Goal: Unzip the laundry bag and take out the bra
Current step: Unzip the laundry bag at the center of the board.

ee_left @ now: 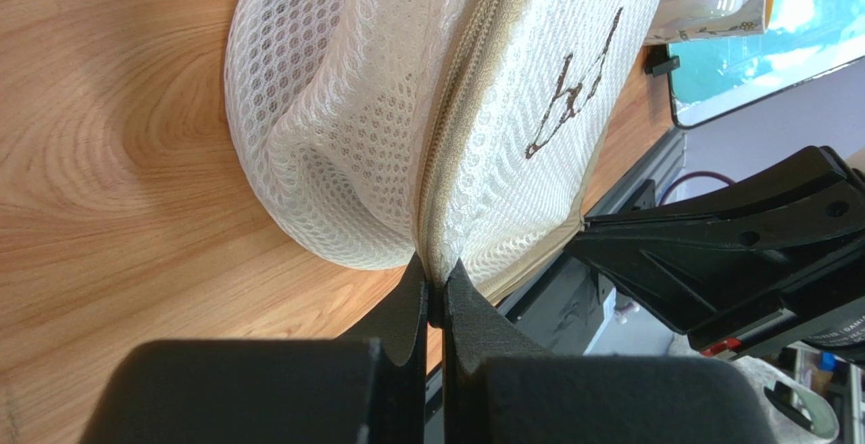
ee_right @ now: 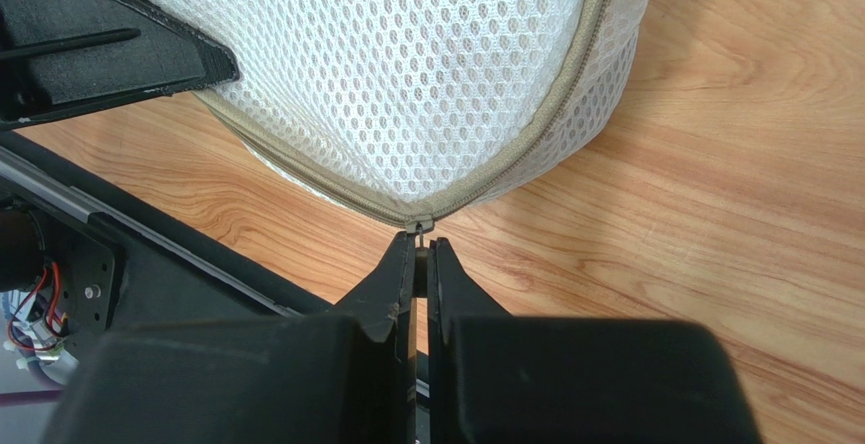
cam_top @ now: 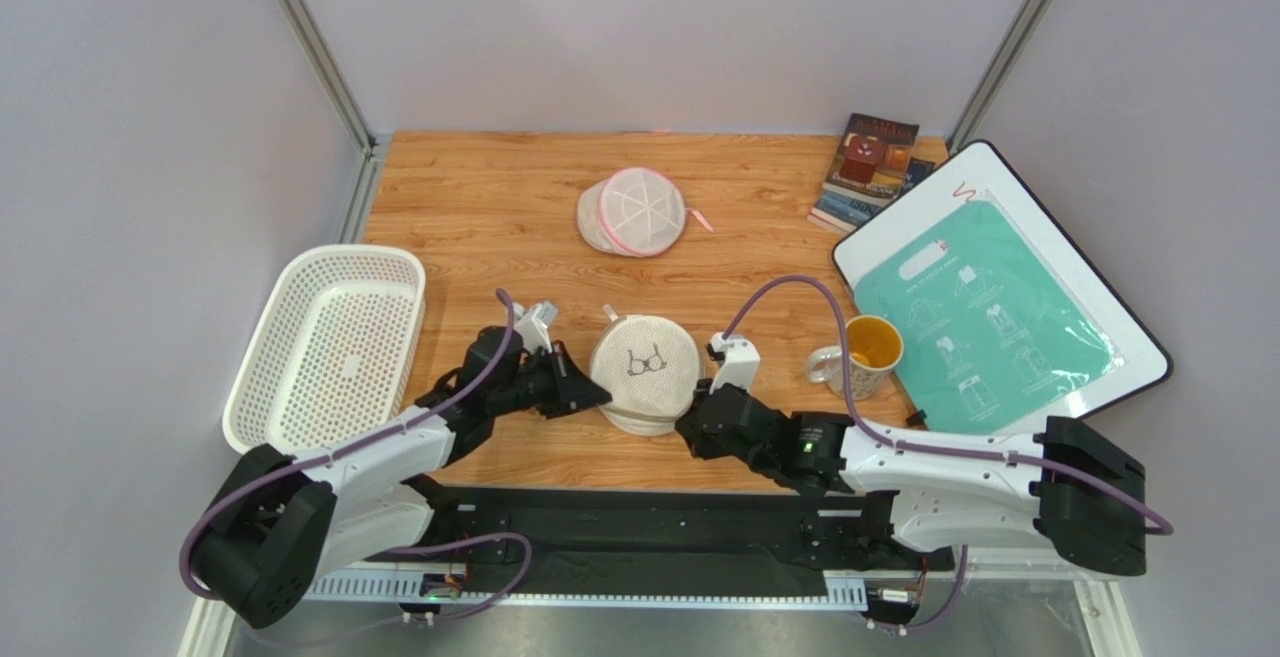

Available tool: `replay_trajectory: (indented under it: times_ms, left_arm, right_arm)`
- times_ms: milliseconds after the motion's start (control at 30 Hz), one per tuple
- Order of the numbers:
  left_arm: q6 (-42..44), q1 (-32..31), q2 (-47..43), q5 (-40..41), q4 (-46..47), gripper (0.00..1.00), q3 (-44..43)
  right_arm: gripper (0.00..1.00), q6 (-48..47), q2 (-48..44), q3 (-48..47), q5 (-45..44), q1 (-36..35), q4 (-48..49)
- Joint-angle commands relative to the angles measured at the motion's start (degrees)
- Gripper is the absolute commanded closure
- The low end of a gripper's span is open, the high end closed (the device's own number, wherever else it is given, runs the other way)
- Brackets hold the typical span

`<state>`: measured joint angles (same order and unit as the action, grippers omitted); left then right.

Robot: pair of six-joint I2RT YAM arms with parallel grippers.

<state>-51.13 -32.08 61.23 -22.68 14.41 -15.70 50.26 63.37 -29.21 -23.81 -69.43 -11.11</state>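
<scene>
Closest to me, at the near edge of the bench (cam_top: 481, 207), both arms reach in low toward the same thing. The left gripper (ee_left: 435, 284) has its jaws closed tight on the near rim of the laundry bag (cam_top: 649, 369), pinching the mesh right at the zip seam. The right gripper (ee_right: 421, 251) comes in from the other side, its jaws closed on the small zip pull (ee_right: 419, 225) at the bag's edge. The bag lies flat on the wood between them, pictogram side up, and the zip looks closed along the stretch I can see. Just right of it stands a yellow-lined mug (cam_top: 869, 345); a white basket (cam_top: 394, 260) sits off to the left. Farther back lie a pink-trimmed mesh pouch (cam_top: 639, 212), a white board with a teal sheet (cam_top: 999, 297), and some books (cam_top: 872, 165).
</scene>
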Motion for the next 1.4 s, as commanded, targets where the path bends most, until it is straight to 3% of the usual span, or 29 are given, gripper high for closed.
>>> replay_trajectory:
  times_ms: [0, 33, 67, 100, 167, 300, 700, 1133, 1233, 1367]
  left_arm:
    - [3.1, 1.1, 1.3, 0.7, -0.4, 0.98, -2.2]
    - [2.6, 1.1, 2.2, 0.1, 0.2, 0.82, -2.6]
    - [2.3, 1.1, 2.7, -0.6, 0.8, 0.49, -2.9]
    - [1.9, 1.1, 3.2, -1.7, 1.3, 0.37, -3.2]
    - [-0.4, 1.0, 3.7, -2.7, 3.7, 0.19, -2.8]
    - [-2.0, -2.5, 1.7, 0.9, 3.5, 0.12, 0.0]
    - [-7.5, -8.0, -5.0, 8.1, 4.7, 0.07, 6.8]
    - [-10.6, -8.4, 1.3, 10.0, 12.2, 0.09, 5.9]
    - [-10.8, -8.4, 3.4, 9.8, 13.8, 0.17, 5.7]
    - [-10.9, -8.5, 4.9, 9.7, 15.0, 0.44, 5.7]
  right_arm:
    - [1.0, -1.1, -0.6, -0.4, -2.6, 0.8, -3.4]
    - [1.0, -1.1, -0.2, -0.7, -2.5, 0.8, -3.1]
    - [1.0, -1.1, 0.3, -0.9, -2.3, 0.8, -2.8]
    - [1.0, -1.2, 0.5, -1.5, -2.0, 0.8, -2.1]
    - [1.0, -1.5, 1.8, -2.2, -1.3, 0.8, -1.2]
    - [1.0, -2.0, 4.7, -3.9, 0.0, 0.7, 1.1]
    - [1.0, -2.7, 10.4, -8.3, 3.1, -1.1, 4.7]
    - [1.0, -2.6, 15.8, -12.2, 3.5, -4.0, 5.6]
    - [1.0, -2.6, 16.2, -12.6, 3.3, -4.2, 5.6]
    - [1.0, -2.5, 16.3, -12.5, 3.2, -4.4, 5.7]
